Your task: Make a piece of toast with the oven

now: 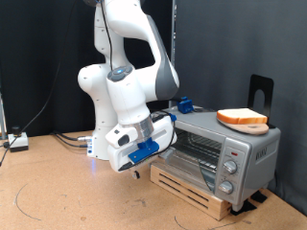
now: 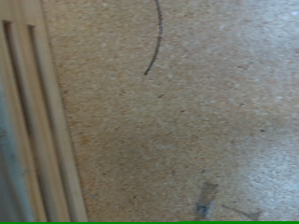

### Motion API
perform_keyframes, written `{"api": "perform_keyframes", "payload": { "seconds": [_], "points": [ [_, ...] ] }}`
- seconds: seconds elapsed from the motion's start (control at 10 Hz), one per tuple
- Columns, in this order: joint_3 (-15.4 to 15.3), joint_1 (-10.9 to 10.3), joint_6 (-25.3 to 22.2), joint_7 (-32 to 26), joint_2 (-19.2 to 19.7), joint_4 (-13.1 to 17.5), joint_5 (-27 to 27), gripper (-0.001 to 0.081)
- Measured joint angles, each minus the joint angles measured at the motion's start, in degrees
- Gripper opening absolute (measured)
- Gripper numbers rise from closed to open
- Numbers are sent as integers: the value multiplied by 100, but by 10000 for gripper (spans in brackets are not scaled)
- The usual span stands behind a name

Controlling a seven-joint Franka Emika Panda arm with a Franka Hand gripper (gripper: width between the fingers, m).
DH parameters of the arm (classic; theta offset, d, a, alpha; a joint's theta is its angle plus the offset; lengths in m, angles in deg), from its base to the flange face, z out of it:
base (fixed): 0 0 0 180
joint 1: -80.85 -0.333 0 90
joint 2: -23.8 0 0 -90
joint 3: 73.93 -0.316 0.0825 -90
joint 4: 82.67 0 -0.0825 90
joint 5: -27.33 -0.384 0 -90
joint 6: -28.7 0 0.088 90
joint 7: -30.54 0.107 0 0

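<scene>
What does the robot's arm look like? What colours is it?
The arm is chunky and rounded, glossy white with dark grey bands at its joints. Its white hand carries bright blue parts near the gripper. Cables trail on the floor behind its base.

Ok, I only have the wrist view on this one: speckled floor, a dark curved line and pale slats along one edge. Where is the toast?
Observer: The piece of toast lies on top of the oven, not inside it.
Operator: And the gripper?
Observer: The gripper hangs low in front of the oven's glass door, at the exterior view's left of it, with nothing visible between its fingers.
Operator: What are those slats?
Observer: Likely the wooden pallet that the oven stands on; it shows just below the door.
</scene>
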Motion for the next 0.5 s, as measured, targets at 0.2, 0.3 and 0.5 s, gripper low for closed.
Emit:
{"api": "perform_keyframes", "payload": {
  "seconds": [0.2, 0.3, 0.5],
  "points": [
    [13, 16, -308, -83, -106, 61, -55, 809],
    [23, 35, -430, -83, -186, 71, -55, 809],
    [41, 70, -554, -81, -341, 78, -30, 809]
  ]
}}
